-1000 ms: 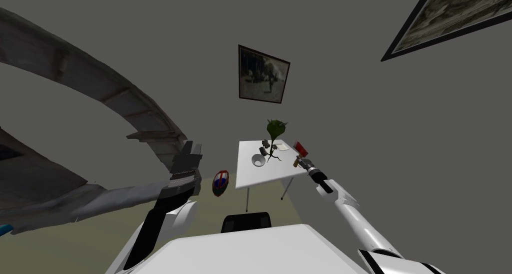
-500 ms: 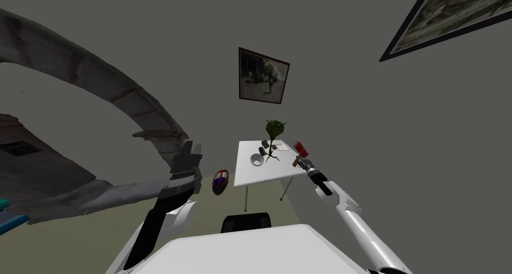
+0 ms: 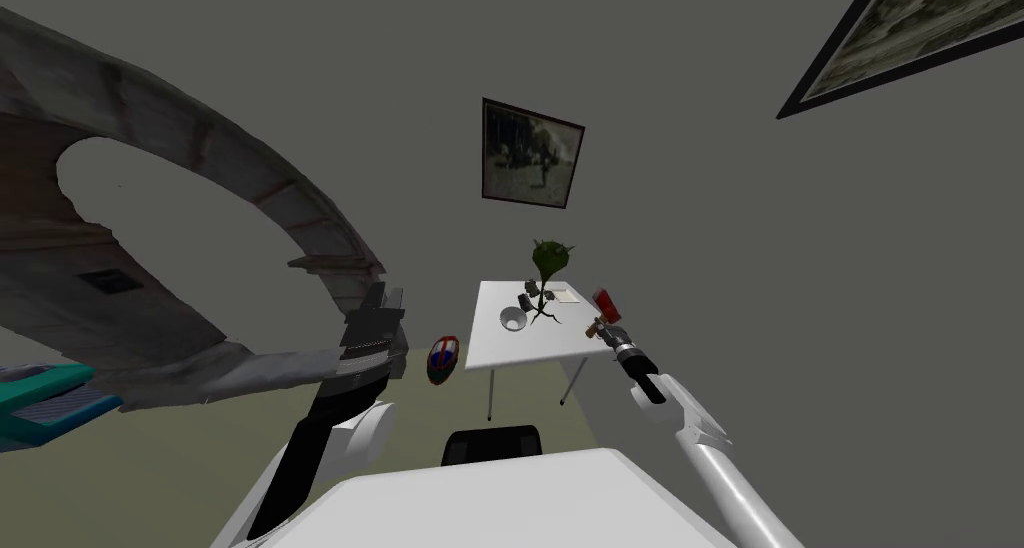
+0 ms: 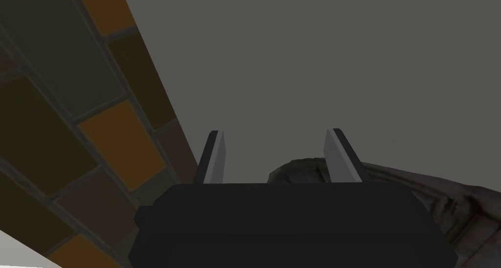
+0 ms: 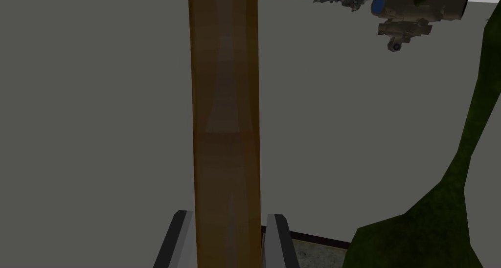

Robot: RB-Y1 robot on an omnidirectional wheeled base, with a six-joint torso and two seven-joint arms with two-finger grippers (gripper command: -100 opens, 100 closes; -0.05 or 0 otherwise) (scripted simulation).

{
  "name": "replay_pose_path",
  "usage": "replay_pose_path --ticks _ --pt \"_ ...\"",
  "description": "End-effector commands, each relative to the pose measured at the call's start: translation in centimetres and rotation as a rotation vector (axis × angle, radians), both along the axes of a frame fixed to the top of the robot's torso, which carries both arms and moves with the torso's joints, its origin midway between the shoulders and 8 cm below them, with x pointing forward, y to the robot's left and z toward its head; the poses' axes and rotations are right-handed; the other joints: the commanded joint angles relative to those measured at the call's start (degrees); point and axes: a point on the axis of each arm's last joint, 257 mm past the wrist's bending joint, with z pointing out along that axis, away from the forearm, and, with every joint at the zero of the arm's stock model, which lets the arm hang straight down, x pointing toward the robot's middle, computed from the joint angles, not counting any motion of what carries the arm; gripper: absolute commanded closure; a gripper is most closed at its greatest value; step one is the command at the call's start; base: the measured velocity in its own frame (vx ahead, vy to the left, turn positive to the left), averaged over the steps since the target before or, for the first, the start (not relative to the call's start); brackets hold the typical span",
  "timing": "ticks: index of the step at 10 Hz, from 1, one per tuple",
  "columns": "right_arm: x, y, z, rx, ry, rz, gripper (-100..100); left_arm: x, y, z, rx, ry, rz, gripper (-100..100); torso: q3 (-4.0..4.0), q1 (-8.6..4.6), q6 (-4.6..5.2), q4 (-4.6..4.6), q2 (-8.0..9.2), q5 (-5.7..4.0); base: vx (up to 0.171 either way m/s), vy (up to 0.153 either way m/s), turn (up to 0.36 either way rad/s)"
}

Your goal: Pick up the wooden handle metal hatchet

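While right jaws pinch hatchet (image 5: 225, 108) handle, left jaws apart.

hatchet handle (image 5: 225, 108): showing brown wood grain, lighter streak down the middle
hatchet head (image 3: 604, 299): reading red
right gripper (image 5: 228, 216): fingers showing light grey, dark edges
left gripper (image 4: 274, 133): fingers showing light grey, body showing black
table (image 3: 520, 350): rendering plain white
bowl (image 3: 514, 319): showing white
plant (image 3: 551, 257): showing dark green
oval object (image 3: 442, 361): showing red, blue and white patches
tiled panel (image 4: 73, 108): showing orange and dark brown tiles, grey joints
wall (image 3: 700, 222): rendering flat grey
floor (image 3: 200, 472): showing olive
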Motion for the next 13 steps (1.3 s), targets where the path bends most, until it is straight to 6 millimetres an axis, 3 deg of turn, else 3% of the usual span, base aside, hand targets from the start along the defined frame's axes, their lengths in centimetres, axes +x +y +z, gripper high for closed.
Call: replay_pose_path --ticks 1,3,4,7,8,11,12,13 --pt "-0.2 0.1 0.9 -0.006 -0.011 -0.006 100 0.0 0.0 0.0 0.000 0.000 0.000 0 0.00 0.00 0.00 0.00 0.00 0.00 -0.015 -0.037 -0.006" --pt "0.5 1.1 2.9 -0.016 -0.050 0.017 100 0.0 0.0 0.0 0.000 0.000 0.000 0 0.01 0.33 -0.09 0.05 -0.03 0.11 -0.005 -0.005 -0.015" --pt "-1.7 0.1 1.3 -0.009 -0.012 -0.048 100 0.0 0.0 0.0 0.000 0.000 0.000 0 0.00 0.43 -0.12 0.05 -0.06 0.13 -0.011 -0.052 0.151" --pt "-1.1 1.3 4.1 -0.025 -0.061 -0.029 100 0.0 0.0 0.0 0.000 0.000 0.000 0 0.03 0.17 -0.01 0.05 0.02 0.10 -0.017 -0.047 0.020" --pt "-3.3 0.0 2.5 -0.019 -0.022 -0.098 100 0.0 0.0 0.0 0.000 0.000 0.000 0 0.02 0.32 -0.06 0.06 -0.02 0.14 -0.022 -0.059 0.150" --pt "-2.8 1.1 5.6 -0.038 -0.074 -0.081 100 0.0 0.0 0.0 0.000 0.000 0.000 0 0.02 0.22 0.04 0.04 0.01 0.15 -0.017 -0.040 0.019" --pt "-3.2 0.8 4.9 -0.034 -0.058 -0.089 100 0.0 0.0 0.0 0.000 0.000 0.000 0 0.01 0.38 -0.04 0.05 -0.03 0.19 0.000 0.000 0.000" --pt "-3.1 0.8 5.2 -0.034 -0.061 -0.089 0 0.0 0.0 0.0 0.000 0.000 0.000 0 -0.03 0.42 -0.05 0.01 -0.08 0.17 0.000 0.000 0.000"
